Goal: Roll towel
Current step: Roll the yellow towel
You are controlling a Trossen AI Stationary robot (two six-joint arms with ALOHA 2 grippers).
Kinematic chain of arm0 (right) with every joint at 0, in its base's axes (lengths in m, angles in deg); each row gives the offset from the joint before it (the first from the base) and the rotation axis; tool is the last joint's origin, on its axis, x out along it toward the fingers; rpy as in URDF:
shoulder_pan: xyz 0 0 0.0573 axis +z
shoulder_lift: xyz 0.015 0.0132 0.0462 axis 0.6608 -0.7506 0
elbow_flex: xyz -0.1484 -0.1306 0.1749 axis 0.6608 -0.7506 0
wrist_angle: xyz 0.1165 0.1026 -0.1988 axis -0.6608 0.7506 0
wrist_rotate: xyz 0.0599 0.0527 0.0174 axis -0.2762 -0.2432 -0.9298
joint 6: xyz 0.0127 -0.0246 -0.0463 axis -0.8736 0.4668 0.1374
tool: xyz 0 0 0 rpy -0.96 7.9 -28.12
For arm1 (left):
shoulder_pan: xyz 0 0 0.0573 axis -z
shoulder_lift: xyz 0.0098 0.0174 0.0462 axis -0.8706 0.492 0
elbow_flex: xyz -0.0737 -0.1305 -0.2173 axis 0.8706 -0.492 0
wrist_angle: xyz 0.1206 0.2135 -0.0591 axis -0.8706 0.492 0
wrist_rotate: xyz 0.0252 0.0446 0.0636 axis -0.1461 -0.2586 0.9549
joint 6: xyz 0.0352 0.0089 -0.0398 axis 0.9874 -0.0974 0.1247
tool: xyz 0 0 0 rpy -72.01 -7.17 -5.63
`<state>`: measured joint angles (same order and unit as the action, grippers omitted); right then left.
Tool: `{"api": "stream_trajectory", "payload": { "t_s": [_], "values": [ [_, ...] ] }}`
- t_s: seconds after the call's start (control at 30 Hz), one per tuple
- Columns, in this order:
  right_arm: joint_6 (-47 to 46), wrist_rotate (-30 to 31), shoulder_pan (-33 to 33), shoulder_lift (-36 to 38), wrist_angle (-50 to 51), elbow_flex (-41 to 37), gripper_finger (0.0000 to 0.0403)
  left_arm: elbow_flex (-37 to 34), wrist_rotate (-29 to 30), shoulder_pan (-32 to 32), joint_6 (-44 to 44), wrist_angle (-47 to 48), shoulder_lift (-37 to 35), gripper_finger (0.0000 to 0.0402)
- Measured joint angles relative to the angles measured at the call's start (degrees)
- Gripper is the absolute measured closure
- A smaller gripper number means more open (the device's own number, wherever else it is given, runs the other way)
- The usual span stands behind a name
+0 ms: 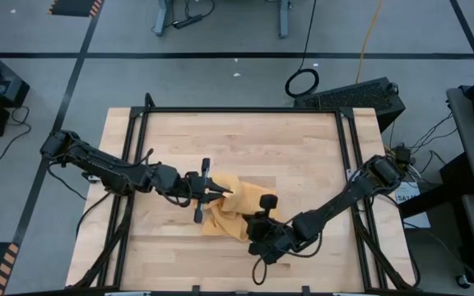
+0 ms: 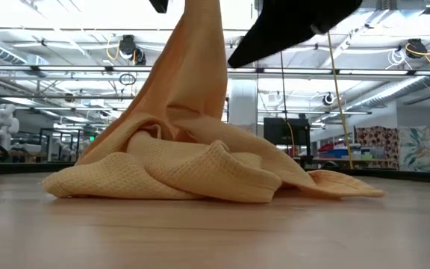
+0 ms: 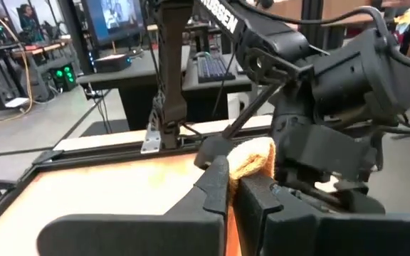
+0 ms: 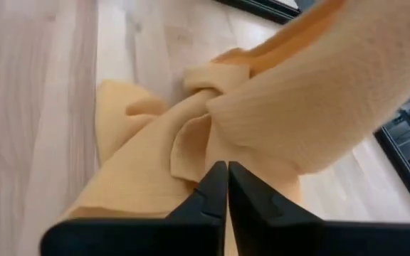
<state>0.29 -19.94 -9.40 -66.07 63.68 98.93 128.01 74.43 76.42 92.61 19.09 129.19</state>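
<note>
The mustard-yellow towel (image 1: 235, 207) lies bunched near the middle of the wooden table (image 1: 303, 140), toward its near edge. In the low view one part rises as a column (image 2: 196, 67) from the heap (image 2: 192, 168), which rests on the table. My left gripper (image 1: 212, 193) reaches in level from the left, above the table, and is shut on the towel's raised part. My right gripper (image 1: 252, 215) comes slanting down from the right and is shut above the towel's folds (image 4: 191, 146). My left gripper pinches a bunched bit of the towel's upper end (image 3: 253, 158) between its two fingers, coming level from the table's left. The cloth hangs below the hold as a column; its lower part lies heaped on the table. My right gripper has its shut fingertips (image 4: 216, 174) in the air above the towel's folds, beside the raised column, slanting down from the table's right and near side.
Black frame rails (image 1: 348, 156) run along the table's edges. Bare wood (image 1: 245, 140) lies on the far half of the table and to the left and right of the towel. The two grippers stand close together over the towel.
</note>
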Motion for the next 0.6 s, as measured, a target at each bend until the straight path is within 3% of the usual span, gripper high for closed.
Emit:
{"api": "stream_trajectory", "payload": {
  "t_s": [0.23, 0.43, 0.53, 0.6],
  "values": [
    [-1.6, -1.86, -1.53, -3.95, -0.05, 0.01, 0.0308, 0.0, -1.84, -0.01, 0.18, -8.63, -0.02, 0.0388],
    [-2.13, 4.07, -4.28, -8.09, -0.41, -0.02, 0.0208, 0.0, -2.05, -0.43, 0.14, -9.5, -0.02, 0.0387],
    [-2.94, 2.96, -5.87, -9.15, -0.23, -0.06, 0.0213, 0.0, -2.08, -0.47, 0.11, -9.29, -0.02, 0.0387],
    [-2.96, 2.76, -6.29, -9.22, -0.09, -0.06, 0.0252, 0.0, -2.12, -0.43, 0.09, -8.92, -0.02, 0.0387]
  ]
}}
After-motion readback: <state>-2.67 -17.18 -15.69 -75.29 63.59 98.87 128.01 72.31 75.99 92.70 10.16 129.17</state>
